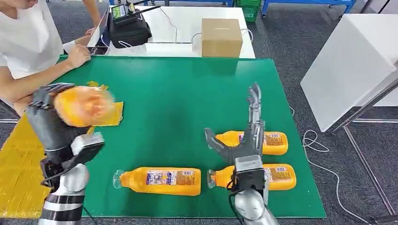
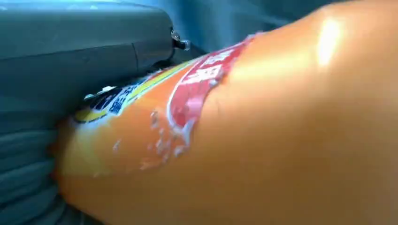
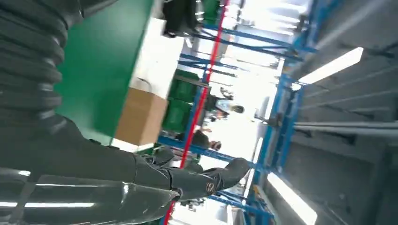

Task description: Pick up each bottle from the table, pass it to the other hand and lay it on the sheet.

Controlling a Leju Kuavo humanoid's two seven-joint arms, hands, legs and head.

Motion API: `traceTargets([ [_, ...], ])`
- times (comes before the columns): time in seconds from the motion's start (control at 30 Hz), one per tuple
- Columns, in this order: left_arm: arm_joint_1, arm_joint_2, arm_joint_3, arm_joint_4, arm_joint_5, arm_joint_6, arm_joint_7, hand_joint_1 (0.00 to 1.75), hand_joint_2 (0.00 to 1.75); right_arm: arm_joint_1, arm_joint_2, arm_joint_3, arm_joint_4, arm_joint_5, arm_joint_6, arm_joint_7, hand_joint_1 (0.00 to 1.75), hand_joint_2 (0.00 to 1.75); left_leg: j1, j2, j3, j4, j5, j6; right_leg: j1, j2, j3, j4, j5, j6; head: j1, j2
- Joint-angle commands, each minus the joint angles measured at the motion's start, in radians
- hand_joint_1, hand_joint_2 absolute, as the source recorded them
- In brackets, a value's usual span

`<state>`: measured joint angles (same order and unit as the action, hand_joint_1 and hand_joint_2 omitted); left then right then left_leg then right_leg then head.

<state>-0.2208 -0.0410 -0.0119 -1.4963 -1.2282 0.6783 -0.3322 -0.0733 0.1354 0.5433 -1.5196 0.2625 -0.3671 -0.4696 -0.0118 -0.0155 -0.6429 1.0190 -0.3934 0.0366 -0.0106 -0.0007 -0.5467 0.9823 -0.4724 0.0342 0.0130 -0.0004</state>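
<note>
Left hand [image 1: 56, 124] grips a bottle [image 1: 83, 106] up over the yellow sheet [image 1: 19, 164], right hand [image 1: 244, 136] open and empty above three more on the tabletop [image 1: 178, 93]; full, smooth plastic, probably heavyish and slippery, so grab mid-body on the label.

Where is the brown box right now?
In the head view, the cardboard box sits on the white table just beyond the green mat's far edge, right of the black device.

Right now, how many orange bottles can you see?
4. One is gripped in the left hand over the yellow sheet; three lie on the green table: front centre, front right, and behind it, both partly hidden by the right hand.
</note>
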Motion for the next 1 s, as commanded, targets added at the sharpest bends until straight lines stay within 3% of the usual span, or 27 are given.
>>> traceTargets([
  [0.03,-0.119,0.146,0.010,0.250,0.056,-0.006,0.106,1.75,1.75,0.040,-0.041,-0.096,-0.150,-0.012,0.025,-0.004,0.00,1.75,0.001,0.002,0.004,-0.001,0.000,-0.004,0.001,0.000,0.004,-0.001,0.000,-0.002,0.000,0.000],
  [0.1,-0.116,0.147,0.002,0.242,0.055,-0.004,0.113,1.75,1.75,0.039,-0.039,-0.095,-0.146,-0.012,0.024,-0.004,0.00,1.75,0.001,0.006,0.001,-0.001,0.001,-0.003,0.001,0.001,0.006,-0.001,0.002,-0.003,0.000,0.000],
  [0.13,-0.128,0.170,-0.030,0.260,0.164,-0.183,0.146,1.75,1.75,0.045,-0.038,-0.101,-0.155,-0.010,0.021,-0.012,0.00,1.75,0.001,0.006,0.002,-0.001,0.001,-0.003,0.001,0.001,0.009,-0.001,0.001,-0.003,-0.001,0.000],
  [0.17,-0.153,0.210,-0.060,0.308,0.128,-0.239,0.196,1.75,1.75,0.051,-0.039,-0.110,-0.171,-0.011,0.025,-0.017,0.00,1.75,0.001,0.005,0.002,-0.001,0.001,-0.003,0.001,0.000,0.009,0.000,0.002,-0.003,0.000,0.000],
  [0.23,-0.224,0.269,-0.101,0.479,-0.010,-0.294,0.295,1.75,1.75,0.058,-0.040,-0.120,-0.201,-0.003,0.053,-0.009,0.00,1.75,0.002,0.003,0.002,0.000,0.001,-0.003,0.001,-0.002,0.009,0.000,0.001,-0.003,-0.001,0.000],
  [0.33,-0.329,0.275,-0.091,0.756,0.105,-0.528,0.238,1.75,1.75,0.040,-0.034,-0.120,-0.176,0.027,0.093,0.027,0.00,1.75,0.002,0.001,0.003,-0.002,0.002,-0.004,0.001,-0.002,0.002,-0.001,0.001,-0.004,0.000,0.000],
  [0.47,-0.359,0.294,-0.102,0.976,0.096,-0.537,0.277,1.75,1.75,0.012,-0.023,-0.107,-0.096,0.035,0.113,0.031,0.00,1.75,0.002,0.007,0.006,-0.003,0.001,-0.005,0.001,0.001,0.003,-0.002,0.002,-0.005,0.000,0.000],
  [0.53,-0.351,0.297,-0.103,0.986,0.100,-0.521,0.268,1.75,1.75,0.010,-0.021,-0.105,-0.089,0.035,0.112,0.031,0.00,1.75,0.002,0.009,0.004,-0.002,0.001,-0.004,0.001,0.004,0.001,-0.001,0.002,-0.004,0.000,0.000],
  [0.6,-0.351,0.297,-0.103,0.986,0.100,-0.521,0.268,1.75,1.75,0.010,-0.021,-0.105,-0.089,0.035,0.112,0.031,0.00,1.75,0.002,0.010,0.006,-0.002,0.000,-0.005,0.002,0.005,0.012,-0.001,0.001,-0.004,0.000,0.000],
  [1.0,-0.357,0.294,-0.104,0.985,0.100,-0.524,0.268,1.75,1.75,0.010,-0.022,-0.106,-0.092,0.035,0.112,0.031,0.00,1.75,0.003,0.010,0.003,-0.001,0.001,-0.006,0.002,0.005,0.010,0.000,0.004,-0.007,0.000,0.000],
])
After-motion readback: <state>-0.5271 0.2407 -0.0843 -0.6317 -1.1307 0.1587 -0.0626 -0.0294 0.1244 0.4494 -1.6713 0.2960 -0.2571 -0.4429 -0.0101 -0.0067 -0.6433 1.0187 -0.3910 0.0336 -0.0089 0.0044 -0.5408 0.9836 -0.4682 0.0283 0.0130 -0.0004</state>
